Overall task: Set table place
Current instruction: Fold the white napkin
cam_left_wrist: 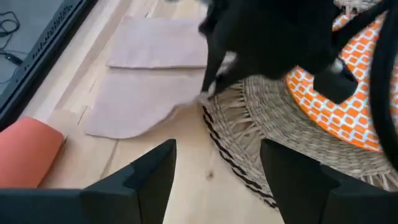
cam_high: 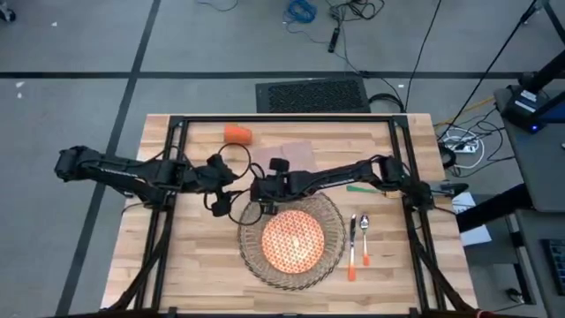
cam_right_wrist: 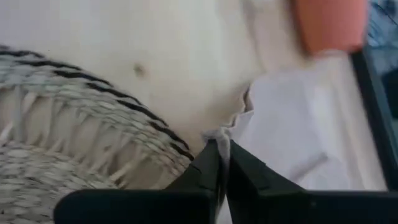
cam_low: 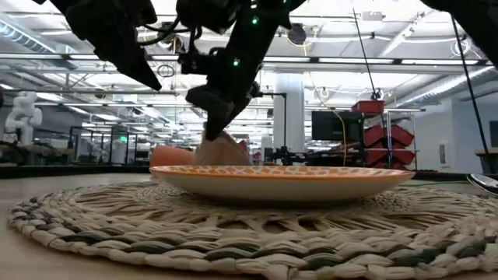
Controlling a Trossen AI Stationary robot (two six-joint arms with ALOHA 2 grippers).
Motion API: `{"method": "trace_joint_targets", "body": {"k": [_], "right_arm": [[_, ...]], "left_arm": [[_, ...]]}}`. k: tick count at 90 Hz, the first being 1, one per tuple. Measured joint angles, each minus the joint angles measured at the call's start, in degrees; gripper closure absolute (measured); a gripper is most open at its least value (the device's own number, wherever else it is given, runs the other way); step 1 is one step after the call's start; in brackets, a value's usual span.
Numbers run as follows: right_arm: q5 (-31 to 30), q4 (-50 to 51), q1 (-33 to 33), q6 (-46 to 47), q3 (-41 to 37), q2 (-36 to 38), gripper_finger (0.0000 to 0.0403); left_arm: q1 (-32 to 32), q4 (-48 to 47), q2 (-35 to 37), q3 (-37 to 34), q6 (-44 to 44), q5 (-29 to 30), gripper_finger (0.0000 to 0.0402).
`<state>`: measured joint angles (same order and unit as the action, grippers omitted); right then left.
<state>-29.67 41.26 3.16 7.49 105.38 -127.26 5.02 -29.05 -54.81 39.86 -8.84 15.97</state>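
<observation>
In the high view, the placemat [cam_high: 250, 252] is located on the table [cam_high: 194, 265] at lower centre of the frame, and the plate [cam_high: 293, 242] is seated on it. The napkin [cam_high: 296, 155] is laid above the placemat, its near corner pinched by the right gripper [cam_high: 267, 208] at the placemat's upper-left edge. The cup [cam_high: 237, 134] is positioned on its side at upper left of the napkin. The cutlery [cam_high: 357, 240] is placed right of the placemat. The left gripper [cam_high: 218, 205] is positioned left of the right gripper.
</observation>
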Motion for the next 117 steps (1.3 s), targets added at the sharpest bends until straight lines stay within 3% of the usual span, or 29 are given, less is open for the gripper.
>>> {"method": "trace_joint_targets", "body": {"k": [13,28,46,68,90,117], "right_arm": [[-2.6,5.6,0.0,7.4,-0.1,0.2,0.0403],[-5.4,5.4,0.8,13.2,-4.3,0.2,0.0403],[-10.2,0.7,2.7,19.4,-11.3,1.3,0.0403],[-14.1,-5.1,3.7,23.1,-20.3,9.7,0.0403],[-12.2,-9.9,5.5,23.4,-25.5,16.9,0.0403],[-11.8,-13.4,8.0,23.4,-25.7,17.4,0.0403]], "left_arm": [[0.0,-0.1,0.0,0.0,0.0,0.0,0.0182],[0.0,-0.2,0.0,0.0,0.1,0.0,0.0182],[0.0,0.0,0.0,0.0,0.1,-0.5,0.0182],[0.0,4.2,-0.3,-0.5,-1.1,-2.5,0.0182],[-1.4,4.4,-4.7,-4.0,12.5,3.1,0.0182],[-7.5,19.3,-20.1,-3.9,27.3,3.3,0.0182]]}}
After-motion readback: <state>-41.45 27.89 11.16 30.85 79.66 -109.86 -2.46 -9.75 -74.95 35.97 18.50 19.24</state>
